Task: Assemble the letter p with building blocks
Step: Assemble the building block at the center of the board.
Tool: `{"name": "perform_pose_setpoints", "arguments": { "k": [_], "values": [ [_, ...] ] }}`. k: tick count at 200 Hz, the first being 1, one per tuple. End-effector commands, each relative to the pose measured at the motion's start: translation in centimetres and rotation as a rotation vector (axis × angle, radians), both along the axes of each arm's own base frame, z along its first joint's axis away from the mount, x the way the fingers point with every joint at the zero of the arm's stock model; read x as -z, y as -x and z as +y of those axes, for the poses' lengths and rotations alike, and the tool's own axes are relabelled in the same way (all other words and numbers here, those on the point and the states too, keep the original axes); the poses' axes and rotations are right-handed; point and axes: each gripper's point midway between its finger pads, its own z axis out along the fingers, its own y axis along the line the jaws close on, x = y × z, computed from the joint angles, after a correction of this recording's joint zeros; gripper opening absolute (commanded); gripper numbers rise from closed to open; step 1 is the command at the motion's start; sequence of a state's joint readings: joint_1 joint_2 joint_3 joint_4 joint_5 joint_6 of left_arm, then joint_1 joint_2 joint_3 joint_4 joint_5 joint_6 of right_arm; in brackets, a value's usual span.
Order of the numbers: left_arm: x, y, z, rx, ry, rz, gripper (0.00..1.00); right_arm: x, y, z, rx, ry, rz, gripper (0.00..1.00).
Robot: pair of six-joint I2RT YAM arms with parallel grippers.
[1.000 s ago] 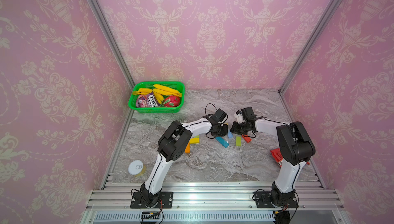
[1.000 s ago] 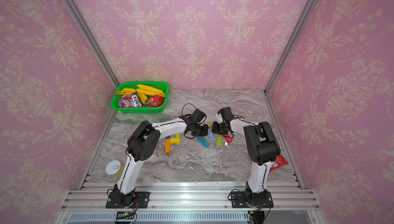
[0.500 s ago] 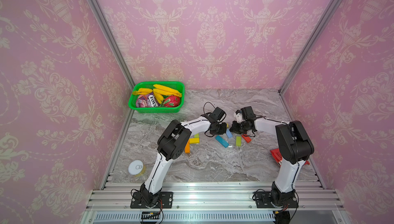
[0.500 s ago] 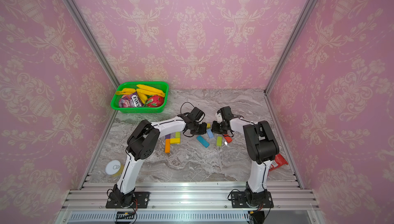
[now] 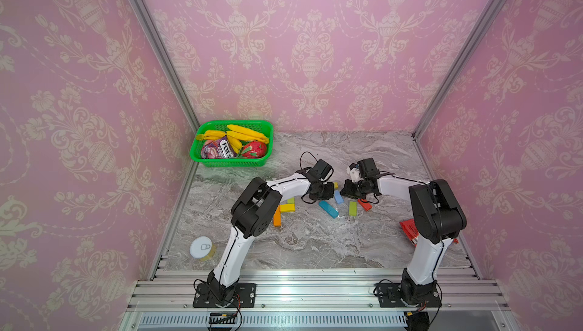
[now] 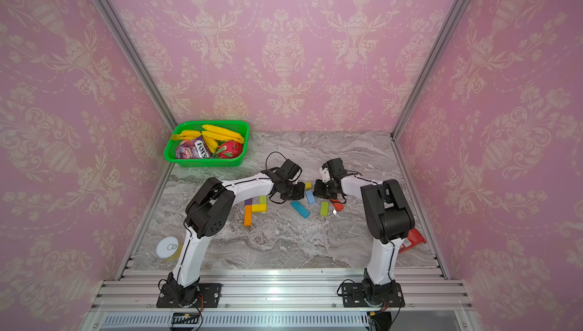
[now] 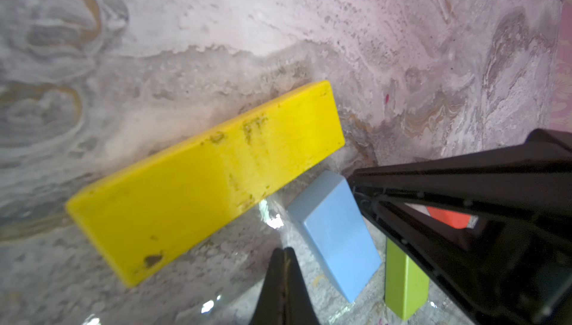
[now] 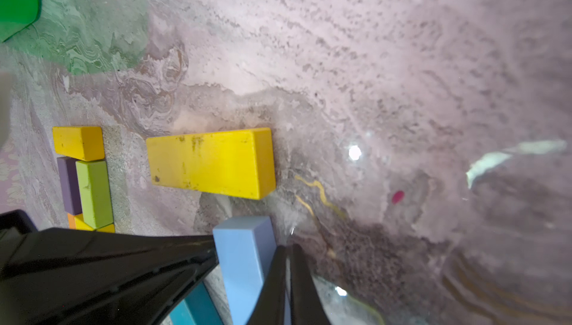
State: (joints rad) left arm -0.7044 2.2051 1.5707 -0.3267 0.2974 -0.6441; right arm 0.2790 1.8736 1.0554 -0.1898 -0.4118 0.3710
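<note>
The building blocks lie flat on the marble table. A yellow block (image 7: 204,181) lies between both grippers, with a light blue block (image 5: 338,197) just in front of it. A teal block (image 5: 328,209), a lime block (image 5: 352,208) and a red block (image 5: 364,205) lie nearer the front. To the left, yellow (image 6: 259,208), orange (image 6: 248,215), lime (image 6: 263,199) and purple (image 6: 248,201) blocks sit packed together. My left gripper (image 7: 284,250) is shut and empty, low over the table near the yellow block. My right gripper (image 8: 288,247) is shut and empty, right beside the light blue block (image 8: 244,261).
A green basket (image 5: 202,159) with bananas, a snack packet and a dragon fruit stands at the back left. A tin can (image 5: 202,248) stands at the front left. A red packet (image 5: 410,230) lies by the right arm's base. Pink walls close in three sides.
</note>
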Motion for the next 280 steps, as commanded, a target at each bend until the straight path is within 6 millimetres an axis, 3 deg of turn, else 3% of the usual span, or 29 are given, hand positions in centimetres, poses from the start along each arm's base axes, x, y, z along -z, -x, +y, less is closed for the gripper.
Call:
{"name": "perform_pose_setpoints", "arguments": {
  "k": [1,65,280],
  "values": [
    [0.0,1.3,0.6,0.008,-0.03,0.012,0.0,2.7,3.7,-2.2,0.022,0.088,0.134,0.1],
    [-0.2,2.1,-0.6,0.029,-0.02,0.003,0.0,2.8,4.8,-2.1,0.018,0.067,0.147,0.1],
    [0.2,0.7,-1.1,0.008,-0.06,0.003,0.0,3.0,3.6,-0.7,0.005,0.007,0.155,0.1]
  ]
}}
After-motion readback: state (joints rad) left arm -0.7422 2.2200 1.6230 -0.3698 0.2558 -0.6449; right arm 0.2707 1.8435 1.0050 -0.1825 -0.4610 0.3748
